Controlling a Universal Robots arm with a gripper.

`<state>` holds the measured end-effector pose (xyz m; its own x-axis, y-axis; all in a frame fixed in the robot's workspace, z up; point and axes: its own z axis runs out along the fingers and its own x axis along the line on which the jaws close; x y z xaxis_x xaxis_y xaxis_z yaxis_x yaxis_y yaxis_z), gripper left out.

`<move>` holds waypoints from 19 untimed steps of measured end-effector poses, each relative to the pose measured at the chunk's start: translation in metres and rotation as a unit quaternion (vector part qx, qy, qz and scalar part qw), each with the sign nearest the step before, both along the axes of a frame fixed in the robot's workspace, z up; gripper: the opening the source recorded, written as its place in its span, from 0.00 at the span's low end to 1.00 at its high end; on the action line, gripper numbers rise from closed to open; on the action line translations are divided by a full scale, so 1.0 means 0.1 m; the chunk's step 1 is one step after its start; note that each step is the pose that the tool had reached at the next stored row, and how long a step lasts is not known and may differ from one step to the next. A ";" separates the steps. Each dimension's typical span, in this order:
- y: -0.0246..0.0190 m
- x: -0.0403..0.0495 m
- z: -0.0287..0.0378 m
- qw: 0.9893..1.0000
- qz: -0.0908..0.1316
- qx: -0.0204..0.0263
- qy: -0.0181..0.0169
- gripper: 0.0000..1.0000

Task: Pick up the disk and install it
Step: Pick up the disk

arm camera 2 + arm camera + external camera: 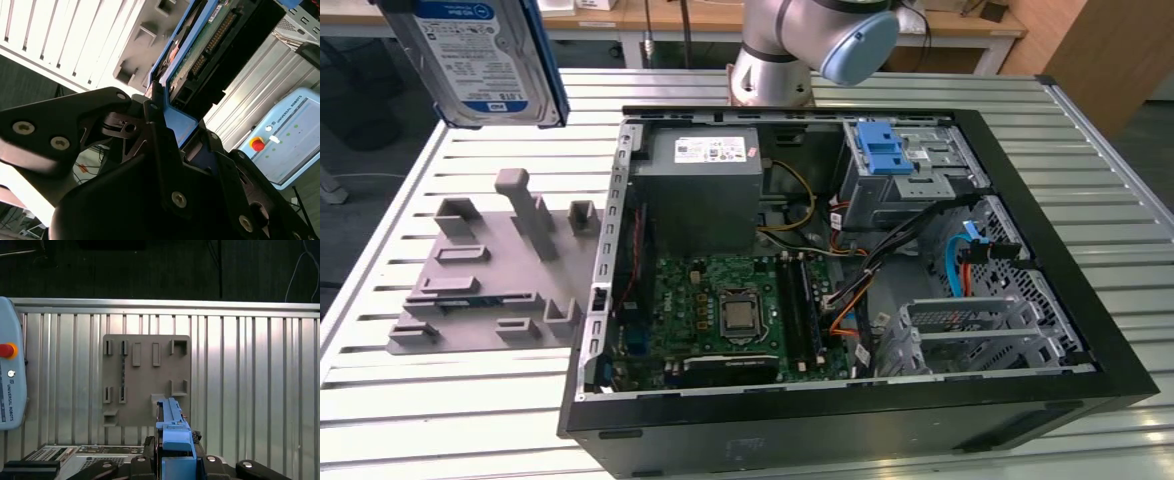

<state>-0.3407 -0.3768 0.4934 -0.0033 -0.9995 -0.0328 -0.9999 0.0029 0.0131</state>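
Note:
The disk point(480, 60) hangs upright in the air at the exterior view's upper left, its white-and-blue label facing the camera and its blue frame round the edges. It is high above the grey holder block point(494, 270). In the second wrist view my gripper point(167, 127) is shut on the disk's blue frame point(180, 122), and the green circuit side point(200, 50) shows beyond the black fingers point(155, 135). The first wrist view looks down the disk's blue edge point(172, 425) at the holder block point(145, 380) below.
An open computer case point(1067, 330) lies on the slatted table point(1107, 180), with a metal drive cage point(927, 185) under a blue latch point(887, 150) at its far right corner. The arm's base point(774, 70) stands behind the case. A teach pendant point(10, 375) lies beside the holder block.

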 end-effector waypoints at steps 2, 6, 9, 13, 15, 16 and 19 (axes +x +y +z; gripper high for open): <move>-0.029 0.023 0.000 1.000 0.000 0.000 0.000 0.36; -0.084 0.070 0.000 1.000 0.000 0.000 0.000 0.36; -0.121 0.103 -0.001 1.000 0.000 0.000 0.000 0.36; -0.144 0.151 0.000 1.000 0.000 0.000 0.000 0.36; -0.150 0.185 -0.001 1.000 0.000 0.000 0.000 0.36; -0.154 0.205 0.000 1.000 0.000 0.000 0.000 0.36; -0.161 0.260 0.000 1.000 0.000 0.000 0.000 0.36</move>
<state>-0.3147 -0.3929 0.4934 -0.0032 -0.9995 -0.0328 -0.9999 0.0028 0.0131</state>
